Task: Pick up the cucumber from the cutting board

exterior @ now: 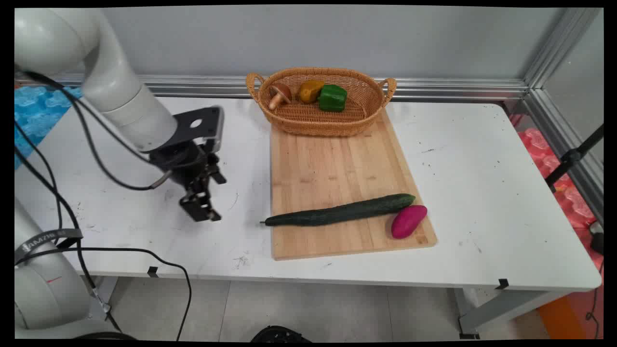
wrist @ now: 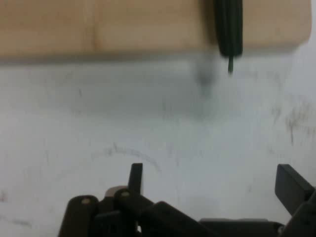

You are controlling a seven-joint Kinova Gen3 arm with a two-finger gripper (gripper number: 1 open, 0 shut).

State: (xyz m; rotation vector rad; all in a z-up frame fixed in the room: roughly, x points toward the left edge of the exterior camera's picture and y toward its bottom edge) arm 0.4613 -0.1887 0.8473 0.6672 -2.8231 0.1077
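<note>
My gripper hangs low over the bare white table, left of a wooden cutting board, and holds nothing. In the hand view its fingers stand wide apart, so the gripper is open, facing the board's edge. A long dark green cucumber lies across the board's near part, its stem end poking over the left edge toward the gripper. A purple sweet potato lies just on the near side of the cucumber's right tip.
A wicker basket stands at the board's far end, holding a mushroom, a yellow pepper and a green pepper. Black cables hang from the arm. An aluminium rail runs along the back.
</note>
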